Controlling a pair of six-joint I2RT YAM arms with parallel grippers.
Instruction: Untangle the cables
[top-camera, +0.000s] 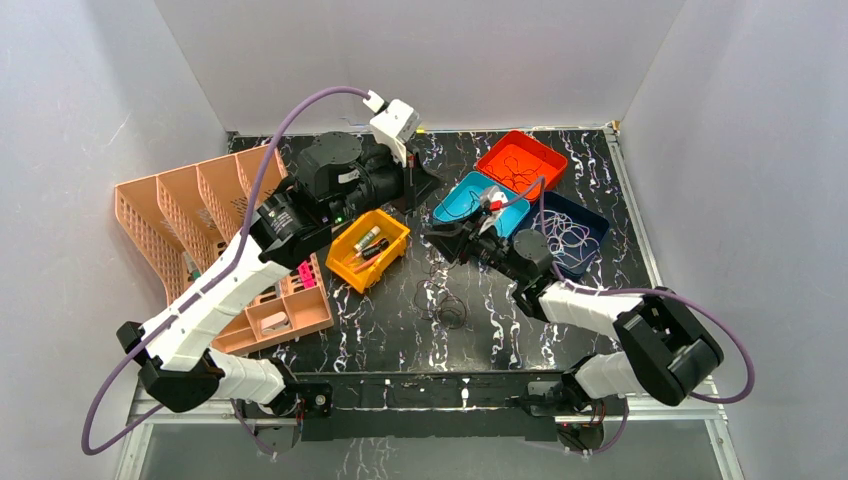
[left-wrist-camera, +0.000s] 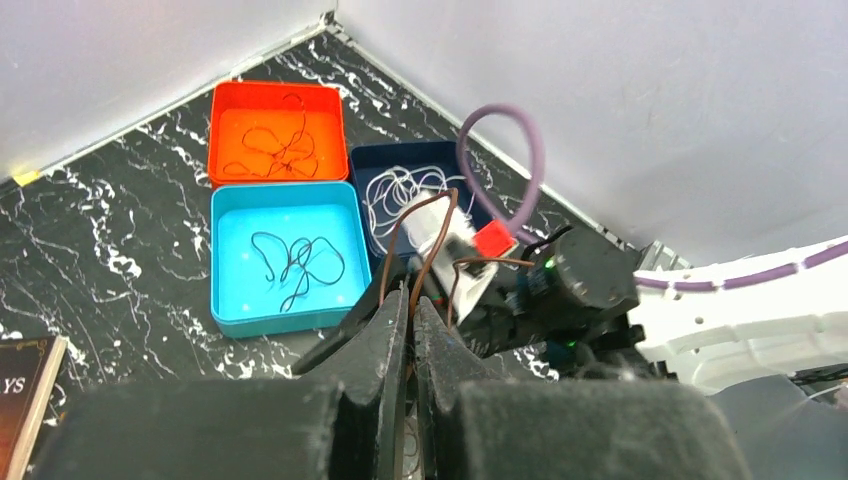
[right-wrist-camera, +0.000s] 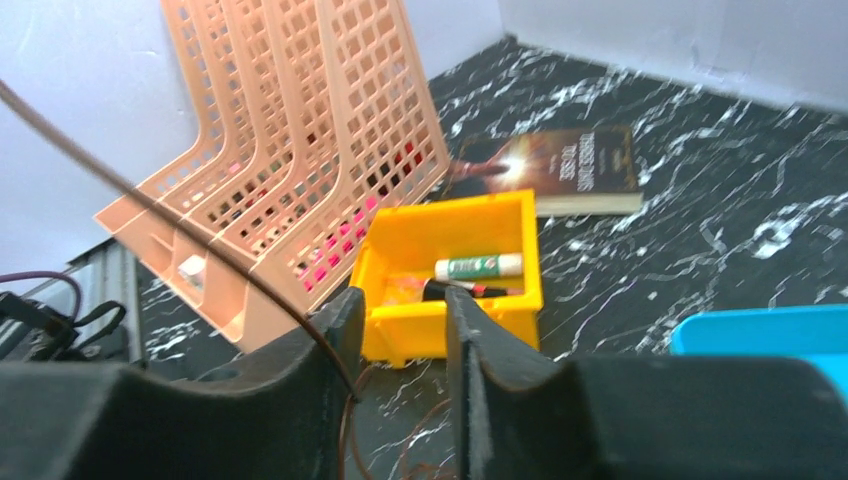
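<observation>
Holding now: my left fingers (left-wrist-camera: 392, 325) are clamped shut on a brown cable (left-wrist-camera: 432, 230), which rises out from between them in a tall loop toward the right arm.
Right side: my right fingers (right-wrist-camera: 462, 340) stand apart with a clear gap. A brown strand, I judge the same one, runs down along the inner edge of one finger, not pinched.
Other cables: a loose curl (top-camera: 446, 305) lies on the desk (top-camera: 380, 342) between the arms. Dark strands sit in the orange tray (left-wrist-camera: 278, 88) and the cyan tray (left-wrist-camera: 222, 270), pale ones in the navy tray (left-wrist-camera: 400, 150).
Risk of a miss: the strand hugs one finger's edge, so closing could push it off the tip and I would grab nothing.
Risk of a knot: pulling both ends apart before the loops are free could cinch them tight.
Risk of a snag: the loop passes close to the red connector (left-wrist-camera: 493, 238) and the purple hose (left-wrist-camera: 522, 140) on the right wrist, and a tug could hook it there.
Risk of dragging: any strand trailing down to the desk curl could haul that curl toward the yellow bin (right-wrist-camera: 440, 335).
</observation>
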